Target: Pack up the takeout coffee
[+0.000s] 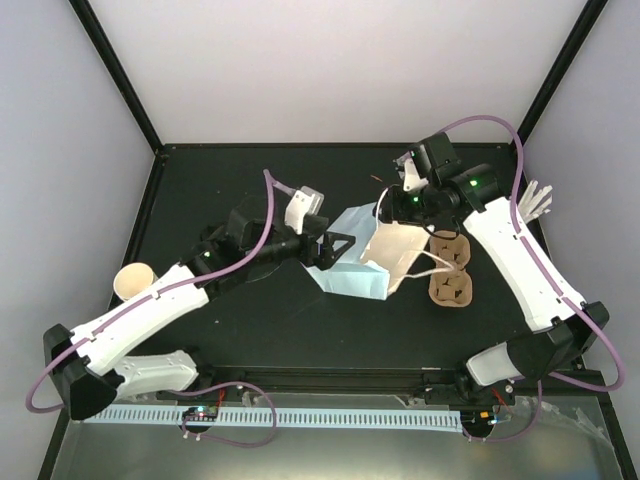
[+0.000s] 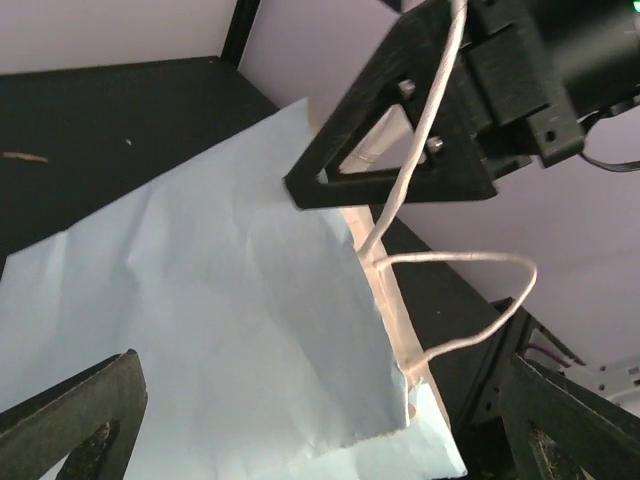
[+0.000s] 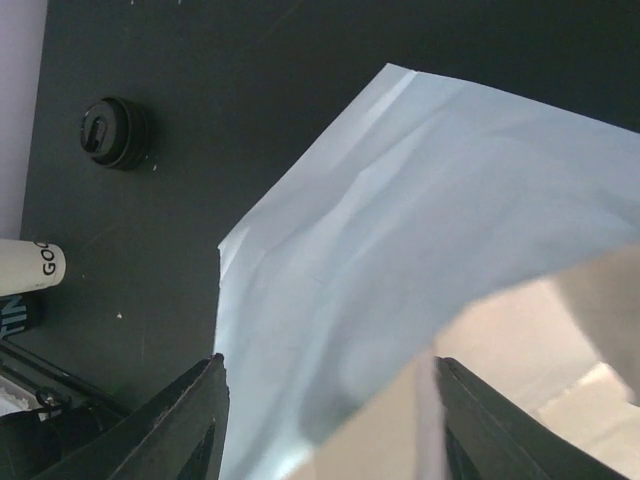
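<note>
While the left gripper point(image 2: 320, 425) gapes wide, it straddles the bag point(image 2: 215, 320)

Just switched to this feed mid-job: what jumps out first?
The light-blue paper bag lies mid-table, its tan inside showing, with the left gripper and right gripper both at it, jaws apart. The brown cup carrier sits just right of the bag; a cream cup stands far left.

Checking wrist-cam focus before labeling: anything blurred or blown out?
Top external: even light, sharp, no glare on the light-blue paper bag. Left wrist: bag crisp, left gripper's fingers dark, soft. Right wrist: near bag mouth blurred; black lid in focus.
</note>
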